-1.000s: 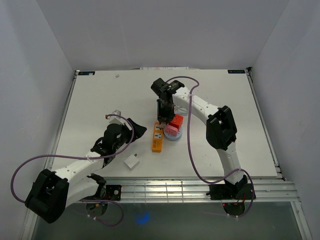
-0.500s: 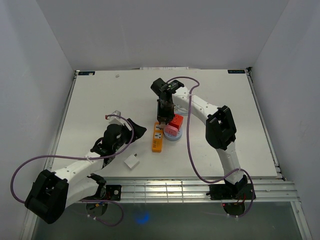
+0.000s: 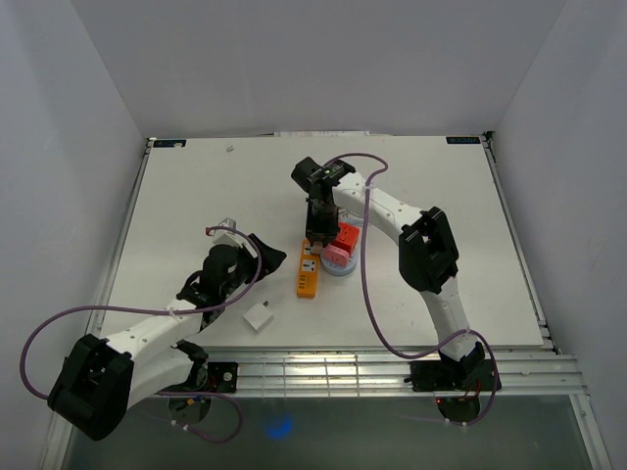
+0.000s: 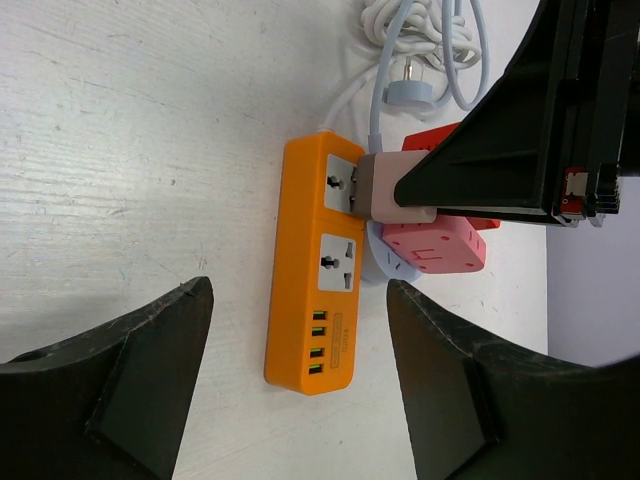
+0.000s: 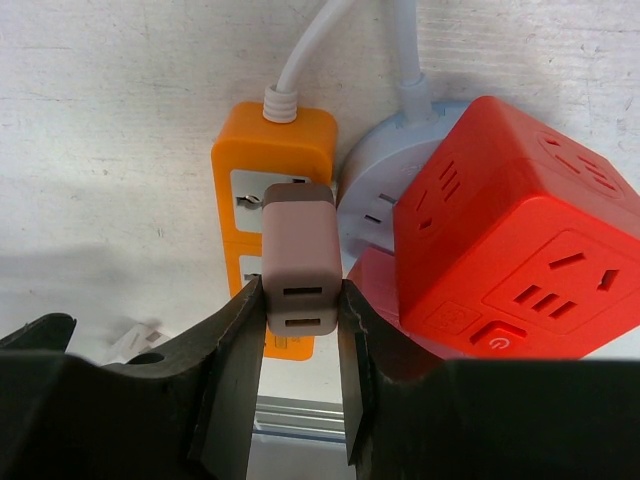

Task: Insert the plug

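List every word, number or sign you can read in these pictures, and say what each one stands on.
No word or number is legible.
Power sign, no letters: button on the red socket cube.
Fine print beside the USB ports of the orange power strip: too small to read.
Two dark labels at far corners of the table: too blurred to read.
The plug: no print visible.

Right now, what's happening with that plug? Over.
Right gripper shut on pink plug, over orange strip, cable-end socket. Left gripper open. Red cube close alongside.
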{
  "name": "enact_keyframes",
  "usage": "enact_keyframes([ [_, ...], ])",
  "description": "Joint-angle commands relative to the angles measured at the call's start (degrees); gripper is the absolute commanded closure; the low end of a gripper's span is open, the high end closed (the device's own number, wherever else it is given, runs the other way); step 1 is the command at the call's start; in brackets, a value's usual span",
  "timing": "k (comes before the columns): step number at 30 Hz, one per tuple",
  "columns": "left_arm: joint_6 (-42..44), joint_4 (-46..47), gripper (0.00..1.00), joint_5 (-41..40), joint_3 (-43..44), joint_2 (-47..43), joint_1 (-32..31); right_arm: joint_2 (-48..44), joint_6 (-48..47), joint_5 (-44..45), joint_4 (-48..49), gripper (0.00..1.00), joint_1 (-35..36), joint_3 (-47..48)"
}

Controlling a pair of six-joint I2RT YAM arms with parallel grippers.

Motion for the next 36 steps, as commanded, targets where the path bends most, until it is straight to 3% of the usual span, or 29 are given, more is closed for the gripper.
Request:
enact_keyframes([
  [1,0.5,0.3,0.2,-0.8,-0.7,-1.6,0.3,2.3,1.0,3.3,-3.2,0.92,0.6,1.1],
  [7,0.7,0.3,0.2,-0.3,-0.3,-1.2,0.3,6.1,1.1,7.8,-7.6,0.92,1.1,6.1],
  [19,0.9,0.8,0.2,0.3,0.0,0.1,0.3,7.1,1.9,10.6,-5.7,0.92,2.6,1.2],
  [29,1.1,0.8,0.2,0.4,0.0,0.3,0.3,9.7,1.6,8.3,-2.2,0.92,3.2,-0.5],
  [36,1.5,0.8,0.19,0.2,-0.1,-0.2,0.3,13.8,0.6,6.6,-2.4,0.92,3.3,3.2],
])
